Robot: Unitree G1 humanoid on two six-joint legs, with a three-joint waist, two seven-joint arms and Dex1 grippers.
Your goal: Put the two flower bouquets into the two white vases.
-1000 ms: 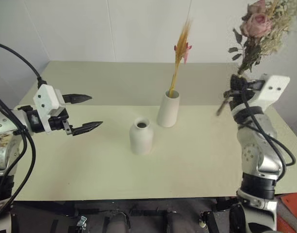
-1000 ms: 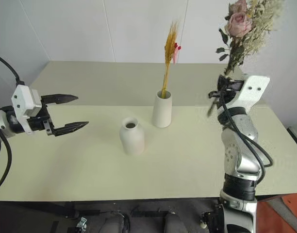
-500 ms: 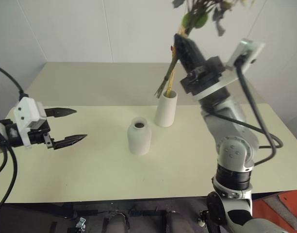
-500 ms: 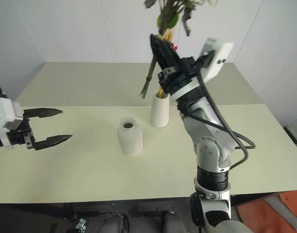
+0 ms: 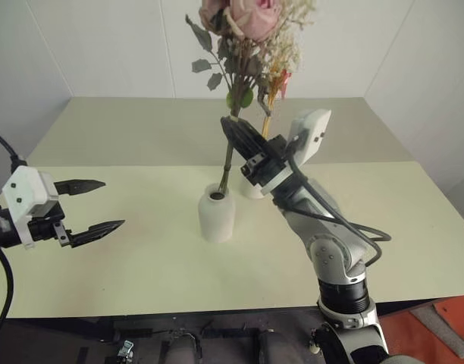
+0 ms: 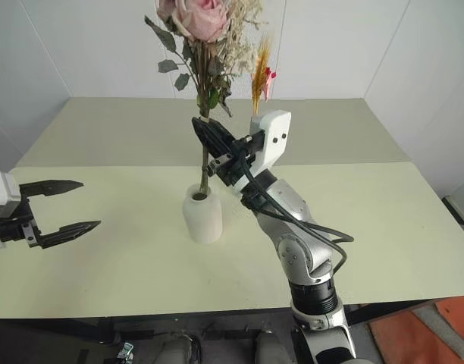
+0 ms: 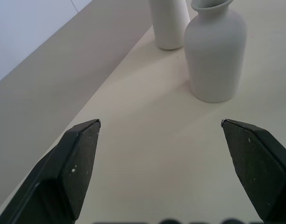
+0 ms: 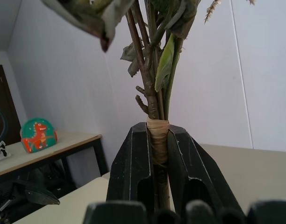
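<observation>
Holding the rose bouquet (image 5: 243, 30) by its bound stems, the right end effector (image 5: 239, 136) is clenched on it above the middle of the pale surface (image 5: 141, 258). The lower stem ends hang over the mouth of the short bottle vase (image 5: 217, 216); from the head views they seem to reach the opening, but I cannot tell how deep they go. Behind the right arm, the tall cylinder vase (image 7: 168, 23) is mostly covered in the head views, while the left wrist view shows its lower body standing just beside the bottle vase, apart from it. The slim yellow bunch (image 6: 259, 76) with its small pink flower rises behind the roses.

The right wrist view gives what the head views cannot: the two black fingers (image 8: 131, 163) press from both sides on a tan band (image 8: 158, 135) wrapped around the stems. It also shows a side table with a round dinosaur picture (image 8: 38, 135) far behind.

The left end effector (image 5: 95, 205) is released, its fingers spread wide, holding nothing, well to the left of the vases and above the surface.
</observation>
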